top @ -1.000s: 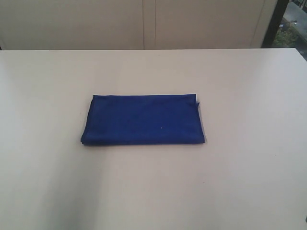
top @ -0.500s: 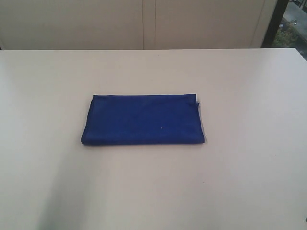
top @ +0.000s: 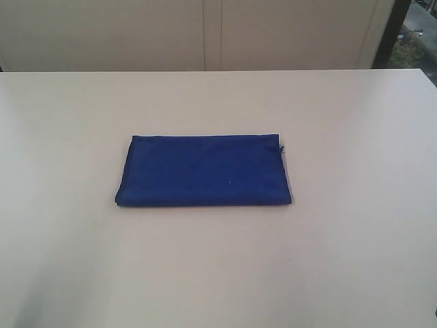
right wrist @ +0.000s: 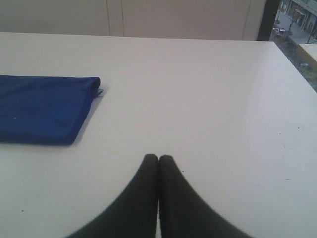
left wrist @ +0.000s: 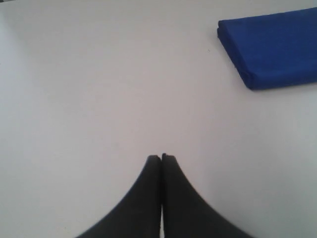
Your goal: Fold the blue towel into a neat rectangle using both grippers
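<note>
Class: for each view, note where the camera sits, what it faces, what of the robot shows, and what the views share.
Exterior view: off the arms, raised, facing down over the table at the folded blue towel; no robot shows.
Left wrist view: on the left arm, facing past the shut left gripper toward one towel end.
Right wrist view: on the right arm, past the shut right gripper toward the other end.
Shared: all show towel and table.
</note>
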You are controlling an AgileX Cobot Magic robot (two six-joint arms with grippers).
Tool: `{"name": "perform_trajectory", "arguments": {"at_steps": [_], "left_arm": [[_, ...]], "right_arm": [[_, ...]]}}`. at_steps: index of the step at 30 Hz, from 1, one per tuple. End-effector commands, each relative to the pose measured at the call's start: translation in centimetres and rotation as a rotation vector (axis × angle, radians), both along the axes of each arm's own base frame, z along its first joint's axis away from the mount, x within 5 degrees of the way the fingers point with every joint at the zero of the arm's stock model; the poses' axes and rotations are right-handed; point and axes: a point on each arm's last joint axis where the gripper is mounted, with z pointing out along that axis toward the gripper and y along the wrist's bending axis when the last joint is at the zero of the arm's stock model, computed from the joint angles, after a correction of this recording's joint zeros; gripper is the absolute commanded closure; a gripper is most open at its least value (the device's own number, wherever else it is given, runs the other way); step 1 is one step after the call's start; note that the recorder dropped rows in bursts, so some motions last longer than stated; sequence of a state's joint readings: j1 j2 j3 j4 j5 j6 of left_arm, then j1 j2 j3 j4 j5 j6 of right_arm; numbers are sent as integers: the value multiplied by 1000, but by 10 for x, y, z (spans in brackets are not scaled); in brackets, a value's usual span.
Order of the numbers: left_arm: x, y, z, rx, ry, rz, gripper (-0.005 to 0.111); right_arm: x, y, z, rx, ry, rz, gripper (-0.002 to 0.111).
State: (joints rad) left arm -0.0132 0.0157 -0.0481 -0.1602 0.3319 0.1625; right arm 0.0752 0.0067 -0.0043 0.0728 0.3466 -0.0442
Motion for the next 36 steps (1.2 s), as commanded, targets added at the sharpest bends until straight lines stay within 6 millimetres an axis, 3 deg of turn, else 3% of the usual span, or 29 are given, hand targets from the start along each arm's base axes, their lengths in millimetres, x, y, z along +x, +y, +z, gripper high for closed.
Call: {"name": "perform_trajectory", "arguments": {"at_steps": [1, 36], "left_arm": [[-1, 0, -12, 1, 24, -1, 107], [2, 4, -11, -80, -6, 81, 107]], "right_arm": [[0, 0, 0, 1, -10, -7, 108], [0, 0, 0, 1, -10, -7, 108]]}}
